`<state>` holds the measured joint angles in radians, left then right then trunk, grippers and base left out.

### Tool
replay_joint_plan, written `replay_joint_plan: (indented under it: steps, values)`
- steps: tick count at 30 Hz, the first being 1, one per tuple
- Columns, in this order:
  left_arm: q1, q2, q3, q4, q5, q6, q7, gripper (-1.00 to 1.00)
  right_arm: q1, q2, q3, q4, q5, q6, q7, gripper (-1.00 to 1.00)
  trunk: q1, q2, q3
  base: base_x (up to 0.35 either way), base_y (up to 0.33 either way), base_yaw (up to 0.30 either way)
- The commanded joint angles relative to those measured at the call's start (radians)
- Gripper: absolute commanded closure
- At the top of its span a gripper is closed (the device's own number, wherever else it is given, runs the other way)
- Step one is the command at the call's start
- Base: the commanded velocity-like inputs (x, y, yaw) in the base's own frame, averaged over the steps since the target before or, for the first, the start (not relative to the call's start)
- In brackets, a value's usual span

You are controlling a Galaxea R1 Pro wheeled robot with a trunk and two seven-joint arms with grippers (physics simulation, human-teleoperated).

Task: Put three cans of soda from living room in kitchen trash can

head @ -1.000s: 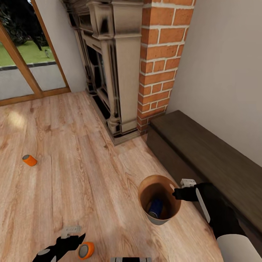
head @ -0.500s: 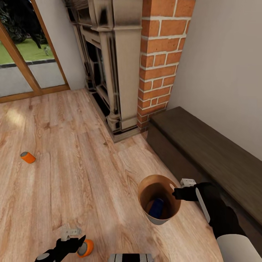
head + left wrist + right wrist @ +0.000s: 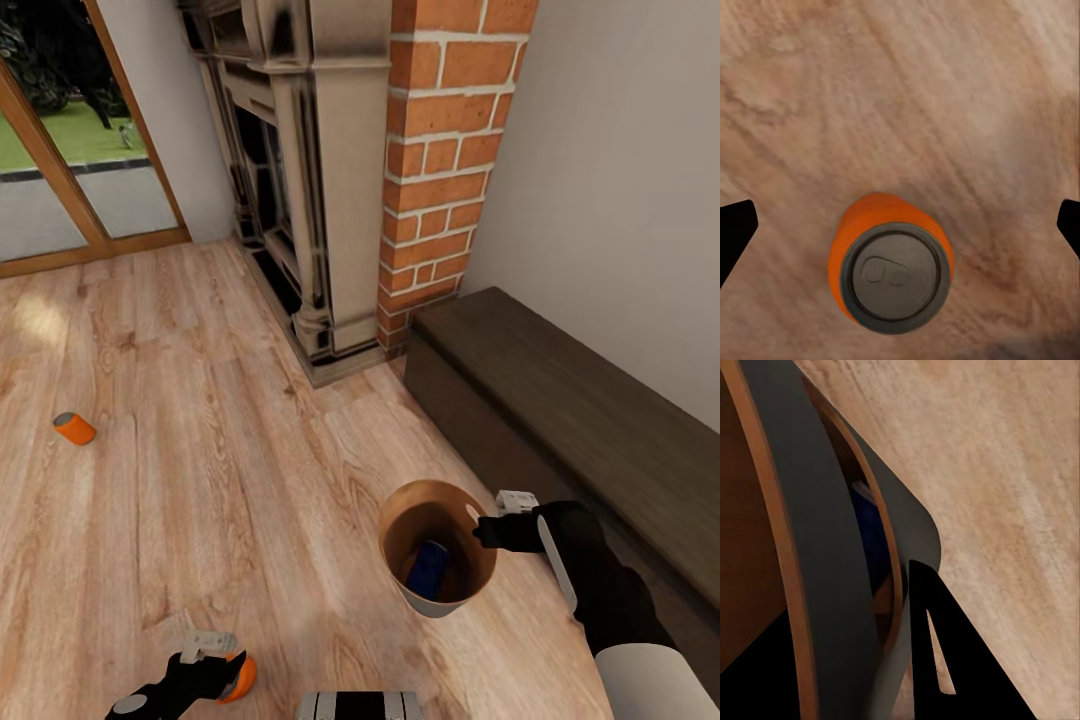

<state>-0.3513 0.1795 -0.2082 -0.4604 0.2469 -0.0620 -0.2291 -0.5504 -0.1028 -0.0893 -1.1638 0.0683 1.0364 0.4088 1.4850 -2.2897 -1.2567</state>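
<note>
Pretty bright, soft daylight coming from the glass door [image 3: 60,190]; a pale patch glows on the floor [image 3: 250,450] beside it. Shadows faint, wrist close-ups blurry.

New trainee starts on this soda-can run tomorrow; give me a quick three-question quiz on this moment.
1. True or false: the blue can lies inside the bin.
2. Which gripper pinches the bin's rim: A left, B right?
3. How many orange cans are on the floor?

Key:
1. True.
2. B; the left is open over the near orange can.
3. Two; the far orange can stands upright.
</note>
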Motion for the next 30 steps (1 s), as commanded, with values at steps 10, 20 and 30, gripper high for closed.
replay_joint_plan:
  steps: [10, 20, 30]
  values:
    - [0.0, 0.0, 0.0, 0.0, 0.0, 0.0, -0.001, -1.0, 0.0, 0.002, 0.023, 0.0, -0.024, 0.004, 0.002, 1.0, 0.023, -0.042, -0.023, 0.0, 0.0, 0.0]
    - [0.0, 0.0, -0.002, 0.0, 0.0, 0.001, -0.001, -1.0, 0.0, 0.002, 0.028, -0.001, -0.024, 0.004, 0.002, 1.0, 0.031, -0.056, -0.032, 0.0, 0.0, 0.0]
    - [0.0, 0.0, -0.003, -0.001, 0.0, 0.0, -0.002, -1.0, 0.002, 0.001, 0.026, -0.044, -0.024, 0.004, 0.002, 1.0, 0.05, -0.091, -0.048, 0.0, 0.0, 0.0]
